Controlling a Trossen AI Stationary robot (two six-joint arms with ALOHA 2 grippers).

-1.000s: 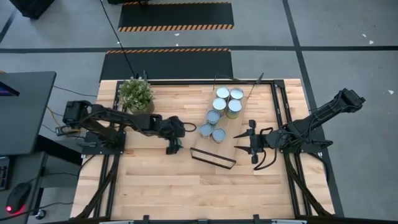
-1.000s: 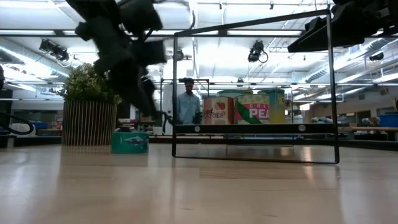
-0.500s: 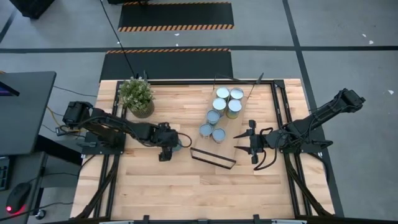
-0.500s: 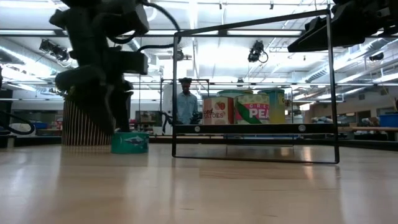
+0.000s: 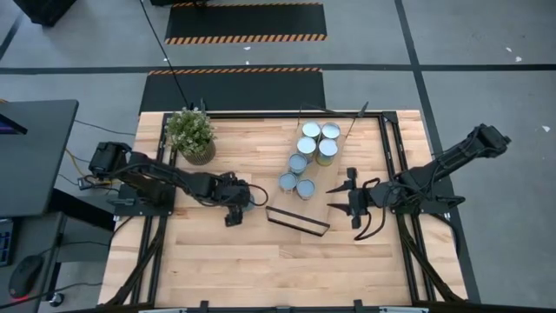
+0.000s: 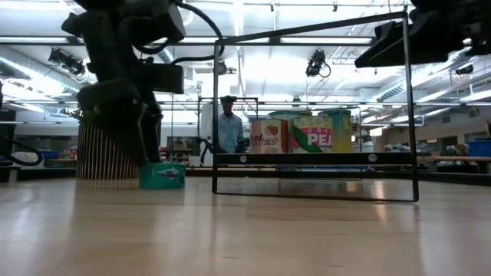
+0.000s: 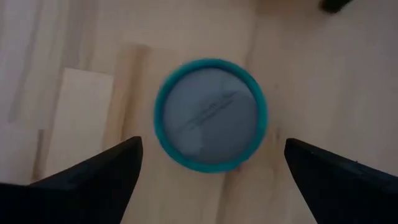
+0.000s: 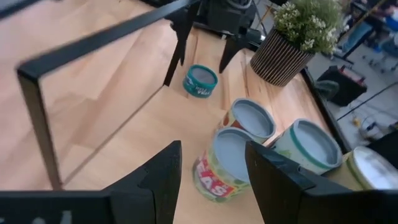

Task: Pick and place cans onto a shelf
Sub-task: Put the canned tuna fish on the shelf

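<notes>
A lone short teal can (image 7: pixel 210 115) stands on its base on the table left of the shelf; it also shows in the low view (image 6: pixel 162 175) and the right wrist view (image 8: pixel 200 81). My left gripper (image 5: pixel 237 209) is open and points down over it, one finger on either side of the can, apart from it. The light-wood shelf (image 5: pixel 304 209) with black wire end frames (image 6: pixel 314 159) carries several cans (image 5: pixel 306 146) standing upright. My right gripper (image 5: pixel 351 205) is open and empty just right of the shelf's near end.
A potted plant (image 5: pixel 191 135) stands at the far left of the table. The shelf's black wire frame (image 8: pixel 37 93) rises between my right gripper and the lone can. A person (image 6: pixel 230 129) stands in the room beyond the table.
My left gripper has drawn back a little toward the table's left edge and come down over the lone teal can, tipping to point more steeply down. The can has stayed in place.
</notes>
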